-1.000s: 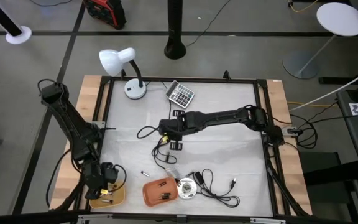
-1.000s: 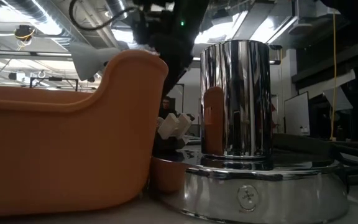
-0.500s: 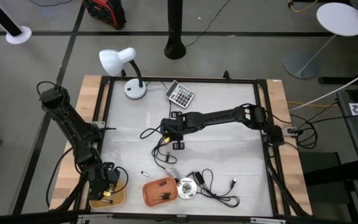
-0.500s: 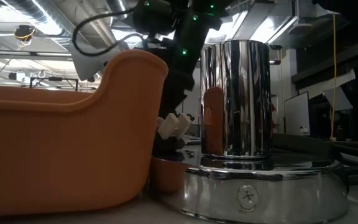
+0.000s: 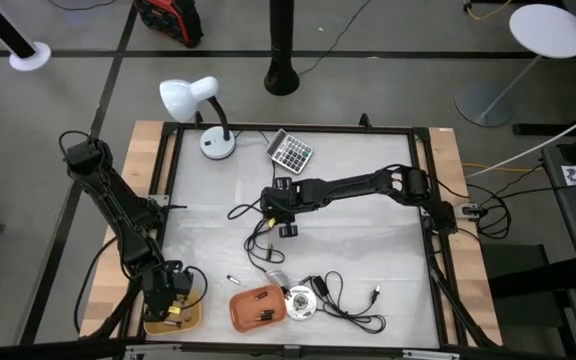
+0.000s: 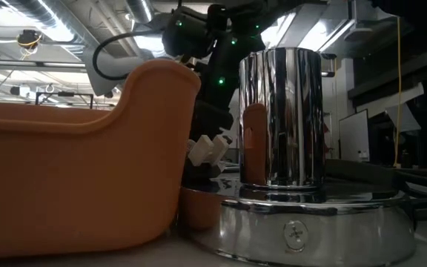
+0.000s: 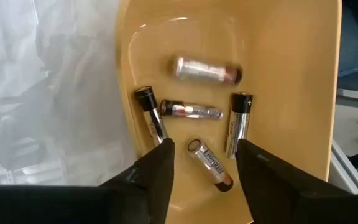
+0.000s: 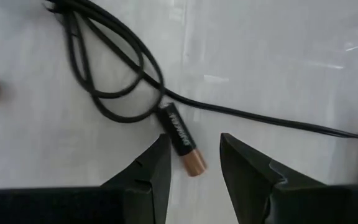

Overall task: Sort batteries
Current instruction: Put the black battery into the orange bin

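Battery (image 8: 181, 139) lies between open right gripper (image 8: 193, 163) fingers.

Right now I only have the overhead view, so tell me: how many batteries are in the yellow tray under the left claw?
Observer: Five batteries lie in the yellow tray. The left claw hangs open above them, holding none.
Operator: Is the right claw gripping anything?
Observer: No. The right claw is open, with a copper-ended battery lying on the table between its fingers, beside a black cable.
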